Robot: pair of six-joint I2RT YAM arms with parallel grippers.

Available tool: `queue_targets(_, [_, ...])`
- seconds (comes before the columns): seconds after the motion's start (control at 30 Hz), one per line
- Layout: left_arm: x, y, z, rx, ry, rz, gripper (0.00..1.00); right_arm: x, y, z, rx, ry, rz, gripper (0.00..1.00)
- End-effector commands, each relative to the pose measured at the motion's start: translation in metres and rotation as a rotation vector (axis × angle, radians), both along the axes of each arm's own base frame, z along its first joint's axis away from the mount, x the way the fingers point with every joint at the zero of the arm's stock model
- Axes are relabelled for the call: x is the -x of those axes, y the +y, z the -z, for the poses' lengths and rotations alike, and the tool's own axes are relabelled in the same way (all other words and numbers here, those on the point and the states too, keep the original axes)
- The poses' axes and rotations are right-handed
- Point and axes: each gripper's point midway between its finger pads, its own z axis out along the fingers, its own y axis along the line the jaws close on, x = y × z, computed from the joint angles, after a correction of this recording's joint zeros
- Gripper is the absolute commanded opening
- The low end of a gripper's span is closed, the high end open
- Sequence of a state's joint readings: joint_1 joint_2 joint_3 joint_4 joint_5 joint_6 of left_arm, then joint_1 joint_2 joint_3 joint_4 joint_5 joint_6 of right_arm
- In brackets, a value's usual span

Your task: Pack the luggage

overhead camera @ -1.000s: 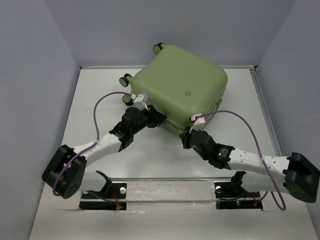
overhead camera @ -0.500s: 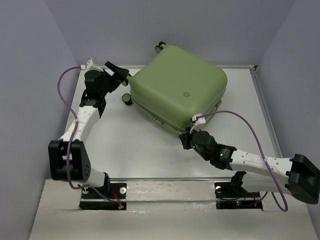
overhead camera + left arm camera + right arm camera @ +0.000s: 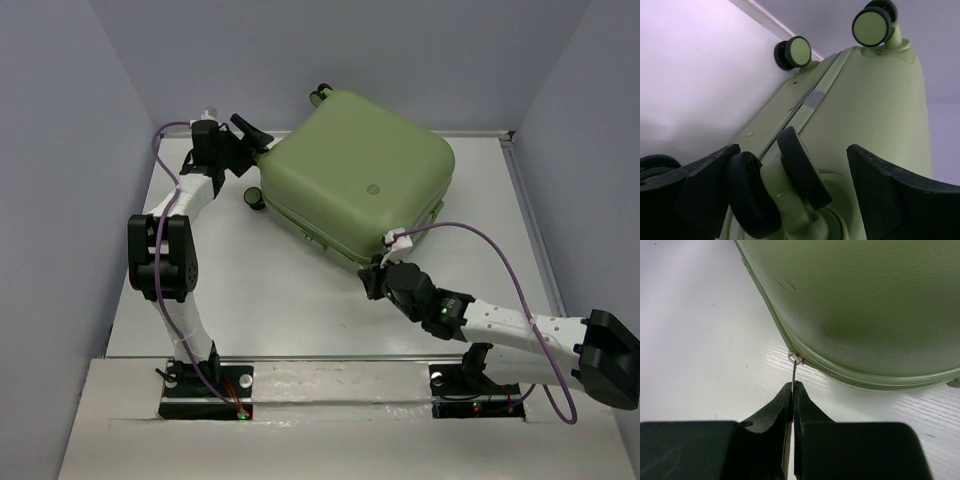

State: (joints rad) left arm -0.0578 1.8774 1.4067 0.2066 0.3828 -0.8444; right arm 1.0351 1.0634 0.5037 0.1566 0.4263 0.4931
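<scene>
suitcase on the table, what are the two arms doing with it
The green suitcase lies flat on the table with its shells together. The right fingers are pinched shut on its zipper pull at the near corner. The left fingers are open and straddle one wheel at the far left corner, not clamped on it.

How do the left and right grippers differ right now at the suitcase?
The left gripper is open, its fingers either side of a caster wheel; the right gripper is shut on the zipper pull. The left gripper is at the suitcase's far left corner, the right gripper at its near edge. Both have black fingers.
</scene>
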Motion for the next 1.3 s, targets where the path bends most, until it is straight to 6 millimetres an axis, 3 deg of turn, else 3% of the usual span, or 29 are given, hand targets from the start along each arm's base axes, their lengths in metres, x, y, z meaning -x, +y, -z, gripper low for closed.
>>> queue_targets(0.0, [-0.009, -0.019, -0.059, 0.097, -0.150, 0.062, 0.95, 0.012, 0.014, -0.016, -0.073, -0.017, -0.078, 0.07])
queue_targets(0.1, [-0.010, -0.024, -0.065, 0.141, -0.181, 0.065, 0.75, 0.011, 0.016, -0.016, -0.066, -0.017, -0.079, 0.07])
queue_targets(0.13, [-0.009, -0.025, -0.067, 0.153, -0.190, 0.066, 0.55, 0.010, 0.017, -0.014, -0.058, -0.014, -0.078, 0.07])
queue_targets(0.23, [-0.002, -0.030, -0.068, 0.191, -0.214, 0.083, 0.09, 0.007, 0.023, -0.014, -0.050, -0.016, -0.085, 0.07])
queue_targets(0.27, [0.000, -0.030, -0.068, 0.200, -0.222, 0.084, 0.06, 0.006, 0.024, -0.014, -0.046, -0.017, -0.086, 0.07])
queue_targets(0.37, [0.015, -0.031, -0.074, 0.214, -0.275, 0.088, 0.06, 0.000, 0.031, -0.020, -0.045, -0.038, -0.082, 0.07])
queue_targets(0.4, [0.022, -0.030, -0.086, 0.214, -0.316, 0.089, 0.06, -0.003, 0.035, -0.026, -0.051, -0.048, -0.080, 0.07])
queue_targets(0.43, [0.025, -0.031, -0.075, 0.210, -0.301, 0.085, 0.06, -0.005, 0.036, -0.024, -0.045, -0.051, -0.081, 0.07])
queue_targets(0.47, [0.034, -0.031, -0.082, 0.203, -0.322, 0.079, 0.06, -0.008, 0.042, -0.033, -0.056, -0.071, -0.084, 0.07])
queue_targets(0.5, [0.044, -0.031, -0.060, 0.176, -0.291, 0.054, 0.06, -0.012, 0.048, -0.034, -0.058, -0.080, -0.087, 0.07])
queue_targets(0.53, [0.057, -0.030, -0.070, 0.163, -0.323, 0.043, 0.06, -0.016, 0.053, -0.038, -0.063, -0.091, -0.087, 0.07])
queue_targets(0.57, [0.071, -0.027, -0.036, 0.137, -0.264, 0.001, 0.06, -0.022, 0.061, -0.056, -0.086, -0.122, -0.086, 0.07])
queue_targets(0.6, [0.086, -0.024, -0.049, 0.141, -0.318, -0.011, 0.06, -0.025, 0.070, -0.053, -0.077, -0.117, -0.099, 0.07])
queue_targets(0.63, [0.097, -0.020, -0.042, 0.143, -0.317, -0.028, 0.06, -0.026, 0.078, -0.058, -0.083, -0.126, -0.121, 0.07])
queue_targets(0.67, [0.115, -0.012, -0.007, 0.130, -0.253, -0.065, 0.06, -0.029, 0.093, -0.077, -0.121, -0.148, -0.146, 0.07])
queue_targets(0.7, [0.126, -0.007, 0.000, 0.120, -0.250, -0.080, 0.06, -0.022, 0.112, -0.068, -0.110, -0.125, -0.212, 0.07])
queue_targets(0.73, [0.139, -0.003, -0.010, 0.117, -0.286, -0.088, 0.06, -0.020, 0.124, -0.069, -0.111, -0.127, -0.242, 0.07])
queue_targets(0.77, [0.158, 0.002, 0.017, 0.099, -0.237, -0.105, 0.06, -0.017, 0.136, -0.070, -0.103, -0.134, -0.270, 0.07])
queue_targets(0.8, [0.170, 0.005, 0.022, 0.097, -0.234, -0.113, 0.06, -0.016, 0.153, -0.084, -0.126, -0.151, -0.299, 0.07])
queue_targets(0.83, [0.185, 0.007, 0.007, 0.101, -0.287, -0.111, 0.06, -0.005, 0.171, -0.070, -0.104, -0.128, -0.360, 0.07])
queue_targets(0.9, [0.210, 0.011, 0.033, 0.050, -0.227, -0.104, 0.06, 0.005, 0.192, -0.074, -0.121, -0.129, -0.426, 0.07])
queue_targets(0.93, [0.222, 0.012, 0.017, 0.042, -0.282, -0.097, 0.06, 0.011, 0.200, -0.064, -0.108, -0.114, -0.455, 0.07])
queue_targets(1.0, [0.239, 0.015, 0.027, -0.002, -0.249, -0.096, 0.06, 0.015, 0.201, -0.060, -0.112, -0.104, -0.475, 0.07])
queue_targets(1.03, [0.249, 0.015, 0.010, -0.019, -0.313, -0.087, 0.06, 0.016, 0.192, -0.044, -0.086, -0.086, -0.458, 0.07])
queue_targets(1.1, [0.262, 0.006, 0.005, -0.035, -0.332, -0.061, 0.06, 0.010, 0.172, -0.048, -0.086, -0.096, -0.408, 0.07])
queue_targets(1.13, [0.271, 0.001, 0.002, -0.035, -0.340, -0.042, 0.06, 0.011, 0.159, -0.037, -0.066, -0.083, -0.405, 0.07])
queue_targets(1.17, [0.280, -0.012, 0.003, -0.035, -0.339, -0.012, 0.06, 0.004, 0.145, -0.054, -0.092, -0.114, -0.388, 0.07])
queue_targets(1.23, [0.291, -0.028, 0.007, -0.026, -0.333, 0.030, 0.06, 0.001, 0.126, -0.059, -0.103, -0.121, -0.396, 0.07])
queue_targets(1.27, [0.291, -0.030, 0.013, -0.028, -0.316, 0.009, 0.06, 0.001, 0.113, -0.052, -0.096, -0.113, -0.406, 0.07])
